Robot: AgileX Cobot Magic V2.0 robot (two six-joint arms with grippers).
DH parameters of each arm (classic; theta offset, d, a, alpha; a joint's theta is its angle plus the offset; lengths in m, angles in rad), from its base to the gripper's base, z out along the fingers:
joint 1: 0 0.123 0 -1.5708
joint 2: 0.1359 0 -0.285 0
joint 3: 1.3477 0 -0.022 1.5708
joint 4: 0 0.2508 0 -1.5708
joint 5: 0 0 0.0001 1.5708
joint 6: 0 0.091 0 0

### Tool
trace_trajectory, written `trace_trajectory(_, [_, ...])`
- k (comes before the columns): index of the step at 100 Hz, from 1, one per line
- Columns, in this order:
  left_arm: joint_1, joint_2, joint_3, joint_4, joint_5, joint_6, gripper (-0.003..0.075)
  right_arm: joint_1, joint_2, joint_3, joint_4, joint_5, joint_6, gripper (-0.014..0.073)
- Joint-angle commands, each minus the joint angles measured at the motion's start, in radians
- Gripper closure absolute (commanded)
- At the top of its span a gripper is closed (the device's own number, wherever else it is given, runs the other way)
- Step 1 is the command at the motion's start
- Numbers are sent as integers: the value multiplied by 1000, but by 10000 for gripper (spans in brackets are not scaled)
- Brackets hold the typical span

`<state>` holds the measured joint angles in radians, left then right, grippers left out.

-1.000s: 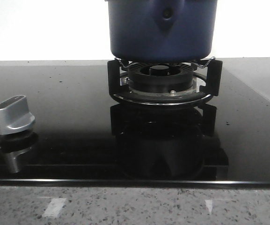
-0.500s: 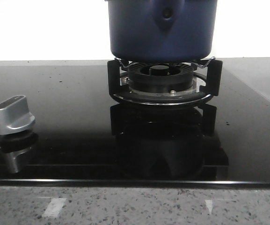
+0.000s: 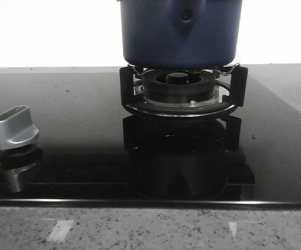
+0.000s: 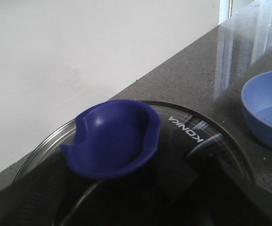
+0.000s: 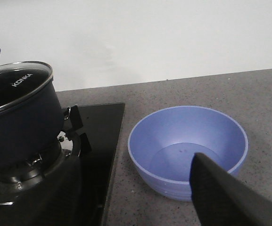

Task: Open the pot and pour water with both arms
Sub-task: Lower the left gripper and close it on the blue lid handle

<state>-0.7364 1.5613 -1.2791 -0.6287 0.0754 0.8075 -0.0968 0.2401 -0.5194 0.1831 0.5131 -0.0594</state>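
You have the black glass cooktop (image 3: 77,140) set into a speckled grey surface (image 3: 150,229), and the pot (image 3: 180,32) sits on the burner grate (image 3: 181,96) at the cooktop's back. Its glass lid (image 4: 192,134) is on, with the dark-blue lid knob (image 4: 112,141) at its centre. A light-blue bowl (image 5: 187,149) stands on the surface just beside the cooktop's edge, on the pot's right. A silver control knob (image 3: 13,127) sits near the cooktop's front left. Your left gripper (image 4: 126,197) spreads wide around the lid knob; your right gripper (image 5: 140,197) hangs parted near the bowl, holding nothing.
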Motion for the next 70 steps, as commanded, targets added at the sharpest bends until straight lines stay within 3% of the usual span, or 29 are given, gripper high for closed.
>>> trace_trajectory(1, [0, -58, -35, 317, -47, -373, 208, 3, 21, -25, -5, -76, -9, 148])
trace_trajectory(9, [20, -63, -35, 673, -65, -889, 208, 3, 21, -25, -5, -76, -9, 148])
trace_trajectory(16, [23, -66, -35, 831, -91, -1088, 208, 3, 21, -25, -5, -76, -9, 148])
trace_trajectory(46, [16, -66, -33, 898, -183, -1095, 208, 3, 21, -25, -5, -76, -9, 148])
trace_trajectory(70, [14, -48, -33, 903, -175, -1095, 208, 3, 21, -25, -5, -76, -9, 148])
